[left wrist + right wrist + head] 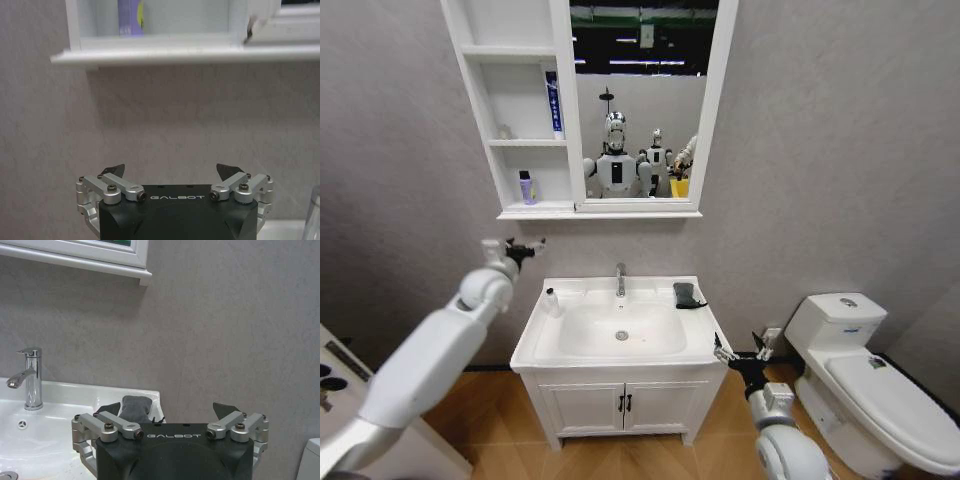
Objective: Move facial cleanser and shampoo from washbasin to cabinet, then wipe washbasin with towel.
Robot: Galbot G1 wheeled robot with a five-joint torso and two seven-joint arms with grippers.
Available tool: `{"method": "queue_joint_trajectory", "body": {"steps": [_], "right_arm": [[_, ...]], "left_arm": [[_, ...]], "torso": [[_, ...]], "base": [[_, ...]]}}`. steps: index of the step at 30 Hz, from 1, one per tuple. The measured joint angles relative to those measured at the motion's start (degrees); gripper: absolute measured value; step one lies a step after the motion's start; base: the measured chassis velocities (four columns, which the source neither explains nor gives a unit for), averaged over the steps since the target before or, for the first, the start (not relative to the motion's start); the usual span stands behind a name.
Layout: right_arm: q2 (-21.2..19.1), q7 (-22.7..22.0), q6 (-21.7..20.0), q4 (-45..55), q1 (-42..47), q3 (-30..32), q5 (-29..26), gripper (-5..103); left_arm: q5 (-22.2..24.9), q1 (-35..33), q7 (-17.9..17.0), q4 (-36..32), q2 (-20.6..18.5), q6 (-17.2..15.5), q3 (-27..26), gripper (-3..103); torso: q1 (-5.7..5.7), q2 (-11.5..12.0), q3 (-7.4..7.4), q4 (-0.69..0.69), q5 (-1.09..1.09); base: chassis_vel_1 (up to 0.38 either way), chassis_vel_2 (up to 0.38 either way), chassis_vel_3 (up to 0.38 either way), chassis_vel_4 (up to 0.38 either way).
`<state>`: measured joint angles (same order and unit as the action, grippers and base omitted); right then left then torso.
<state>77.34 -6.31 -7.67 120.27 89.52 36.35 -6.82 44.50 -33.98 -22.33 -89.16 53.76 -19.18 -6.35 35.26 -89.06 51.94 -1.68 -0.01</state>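
While the left pincer (527, 247) hangs wide and empty just under the cabinet (510, 100) — a purple bottle (526, 187) standing on its lowest shelf — a small clear bottle (551, 301) stands on the washbasin (620, 355) rim, and the right pincer (740, 352), also wide and empty, waits near the towel (688, 294) — likely placed for wiping

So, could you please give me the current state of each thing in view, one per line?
Left gripper: open, empty, raised below the cabinet.
Right gripper: open, empty, by the washbasin's front right corner.
Towel: folded, on the rim.
Purple bottle: upright, lowest shelf.
Blue tube: upright, middle shelf.
Small bottle: upright, rim's left.
Vanity doors: shut.
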Motion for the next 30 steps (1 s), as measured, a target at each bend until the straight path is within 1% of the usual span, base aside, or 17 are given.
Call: {"method": "queue_joint_trajectory", "body": {"steps": [1, 2, 3, 4, 5, 6, 7, 8, 9, 10, 12, 18, 25, 26, 28, 29, 30], "right_arm": [[0.0, 0.0, 0.0, 0.0, 0.0, 0.0, 0.0, 100], [-0.02, 0.02, 0.25, 0.37, 0.83, 0.47, 0.02, 100], [0.0, 0.02, 0.42, 0.53, 1.29, 0.65, 0.03, 100], [0.0, 0.02, 0.42, 0.53, 1.29, 0.65, 0.03, 100], [0.06, 0.02, 0.54, 0.6, 1.51, 0.7, 0.06, 100], [0.42, 0.06, 1.01, 0.63, 2.19, 0.81, 0.32, 100], [0.42, 0.06, 1.01, 0.63, 2.19, 0.81, 0.32, 100], [0.66, 0.07, 1.28, 0.64, 2.43, 0.83, 0.47, 100], [0.83, 0.09, 1.43, 0.51, 2.66, 0.84, 0.57, 100], [0.83, 0.09, 1.43, 0.51, 2.66, 0.84, 0.57, 100], [0.97, 0.1, 1.63, 0.22, 2.62, 0.88, 0.69, 100], [1.04, 0.05, 1.81, 0.04, 2.49, 0.96, 0.88, 100], [1.03, -0.15, 2.37, -0.14, 2.87, 1.6, 1.25, 100], [0.93, -0.18, 2.48, -0.17, 2.98, 1.76, 1.26, 100], [0.83, -0.22, 2.53, -0.18, 3.1, 1.89, 1.26, 100], [0.83, -0.22, 2.53, -0.18, 3.1, 1.89, 1.26, 100], [0.83, -0.26, 2.54, -0.18, 3.11, 1.9, 1.28, 100]], "left_arm": [[0.0, 0.0, 0.0, 0.0, 0.0, 0.0, 0.0, 100], [-1.47, -1.37, 0.44, 3.03, 2.49, -0.76, 0.12, 100], [-2.95, -1.87, 0.83, 5.48, 3.77, -1.08, 0.32, 100], [-2.95, -1.87, 0.83, 5.48, 3.77, -1.08, 0.32, 100], [-3.94, -2.02, 1.06, 6.85, 4.33, -1.05, 0.34, 100], [-8.53, -2.35, 2.69, 12.47, 6.46, 0.4, 0.0, 100], [-8.53, -2.35, 2.69, 12.47, 6.46, 0.4, 0.0, 100], [-10.28, -2.58, 2.83, 14.88, 7.21, 1.29, -0.44, 100], [-11.32, -3.02, 3.2, 16.7, 7.78, 1.77, -0.66, 100], [-11.32, -3.02, 3.2, 16.7, 7.78, 1.77, -0.66, 100], [-12.83, -3.3, 3.93, 19.1, 8.83, 2.61, -0.78, 100], [-12.83, -1.83, 4.71, 21.43, 10.27, 2.65, 0.19, 100], [-13.01, -0.34, 4.48, 24.25, 12.1, 2.73, 0.38, 100], [-13.13, 0.07, 4.54, 25.07, 12.54, 2.88, 0.31, 102], [-13.47, 0.78, 4.56, 26.3, 13.24, 3.42, 0.24, 95], [-13.47, 0.78, 4.56, 26.3, 13.24, 3.42, 0.24, 95], [-13.73, 1.24, 4.66, 27.1, 13.73, 3.75, 0.16, 90]], "torso": [[0.0, 0.0, 0.0, 0.0, 0.0], [0.0, 0.0, 0.0, 0.01, 0.01], [0.0, 0.0, 0.0, 0.03, 0.02], [0.0, 0.0, 0.0, 0.03, 0.02], [0.0, 0.0, 0.0, 0.02, 0.02], [0.0, 0.0, 0.0, 0.05, 0.0], [0.0, 0.0, 0.0, 0.05, 0.0], [0.0, 0.0, 0.0, 0.02, 0.03], [0.0, 0.01, 0.0, 0.05, 0.02], [0.0, 0.01, 0.0, 0.05, 0.02], [0.0, 0.0, 0.0, 0.05, 0.02], [0.0, 0.0, 0.0, 0.03, 0.03], [0.0, 0.01, 0.0, 0.03, 0.02], [0.0, 0.0, 0.0, 0.03, 0.01], [0.0, 0.0, 0.0, 0.04, 0.02], [0.0, 0.0, 0.0, 0.04, 0.02], [0.0, 0.0, 0.0, 0.04, 0.02]], "base": [[0.0, 0.0, 0.0, 0.0], [0.0, 0.0, 0.0, 0.0], [0.0, 0.0, 0.0, 0.0], [0.0, 0.0, 0.0, 0.0], [0.0, 0.0, 0.0, 0.0], [0.0, 0.0, 0.0, 0.0], [0.0, 0.0, 0.0, 0.0], [0.0, 0.0, 0.0, 0.0], [0.0, 0.0, 0.0, 0.0], [0.0, 0.0, 0.0, 0.0], [0.0, 0.0, 0.0, 0.0], [0.0, 0.0, 0.0, 0.0], [0.0, 0.0, 0.0, 0.0], [0.0, 0.0, 0.0, 0.0], [0.0, 0.0, 0.0, 0.0], [0.0, 0.0, 0.0, 0.0], [0.0, 0.0, 0.0, 0.0]]}}
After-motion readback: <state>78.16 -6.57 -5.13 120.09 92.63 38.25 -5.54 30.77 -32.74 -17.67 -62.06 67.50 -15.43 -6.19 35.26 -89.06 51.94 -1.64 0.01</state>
